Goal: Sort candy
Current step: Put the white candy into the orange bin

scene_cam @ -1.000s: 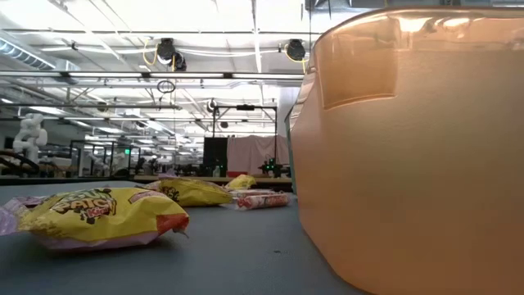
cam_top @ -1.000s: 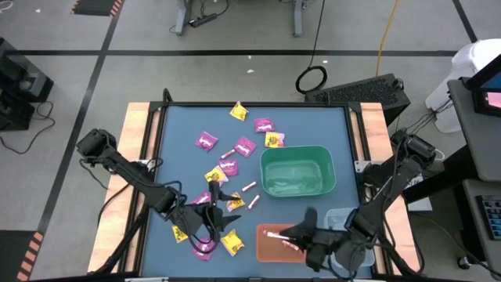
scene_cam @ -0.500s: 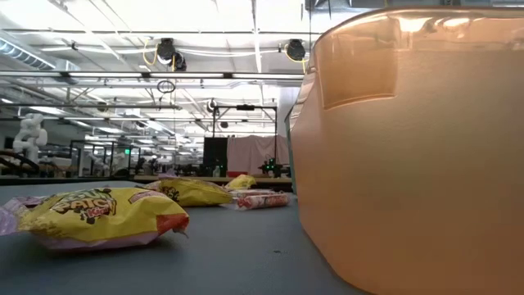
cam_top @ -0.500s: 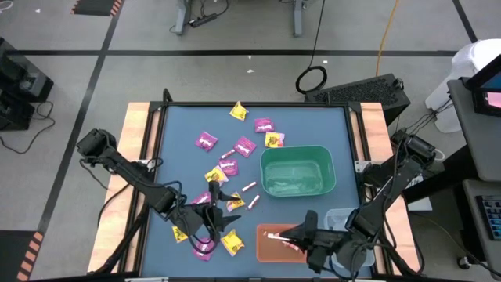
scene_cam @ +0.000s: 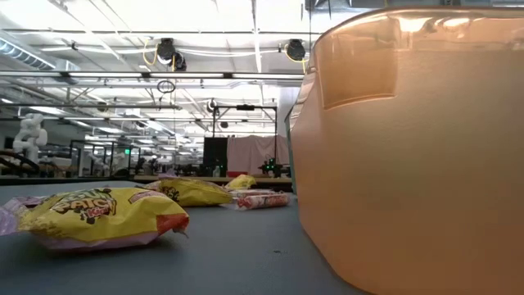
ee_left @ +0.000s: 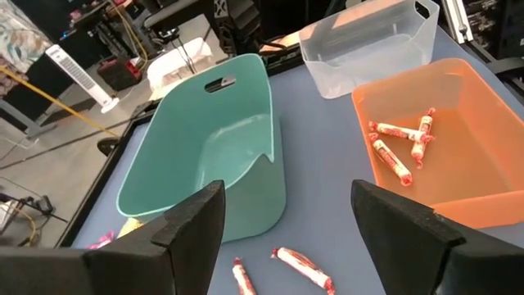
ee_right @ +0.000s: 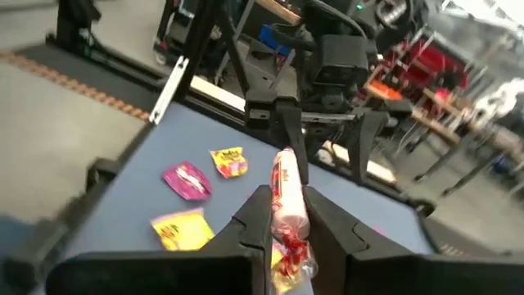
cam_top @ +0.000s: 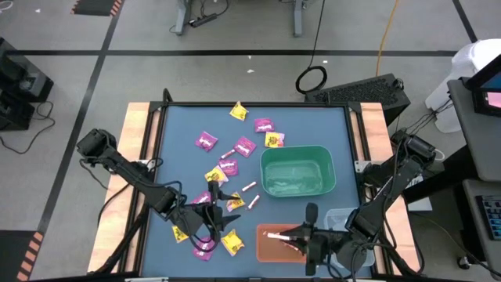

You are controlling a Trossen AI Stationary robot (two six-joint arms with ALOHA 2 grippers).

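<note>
Magenta packets, yellow packets and pink-white sticks [cam_top: 249,187] lie scattered on the blue table, mostly left of the green bin [cam_top: 297,172]. Several sticks [ee_left: 399,143] lie in the orange bin [ee_left: 458,164]. My right gripper [cam_top: 291,235] hovers over the orange bin [cam_top: 270,249], shut on one pink-white stick [ee_right: 286,192]. My left gripper [cam_top: 228,218] hangs open among the near-left packets; its fingers [ee_left: 188,225] stand wide apart, touching nothing. The low view shows yellow packets [scene_cam: 102,215] and the orange bin's wall [scene_cam: 409,147], with no gripper in sight. My right gripper [ee_right: 286,217] pinches the pink-white stick between its two fingers [ee_right: 254,221] near one end [ee_right: 288,233]. The rest of the stick juts out past the fingertips, in line with the fingers. The fingers reach in from the table's right, and the stick [cam_top: 275,234] is lifted clear over the orange bin.
The clear bin [cam_top: 340,219] stands right of the orange bin, under my right arm, and also shows in the left wrist view [ee_left: 368,33]. The green bin [ee_left: 213,147] sits far of both. Wooden rails edge the table's left and right sides.
My right gripper has turned in place over the orange bin, still shut on the stick. The candy on the table has stayed where it was.
</note>
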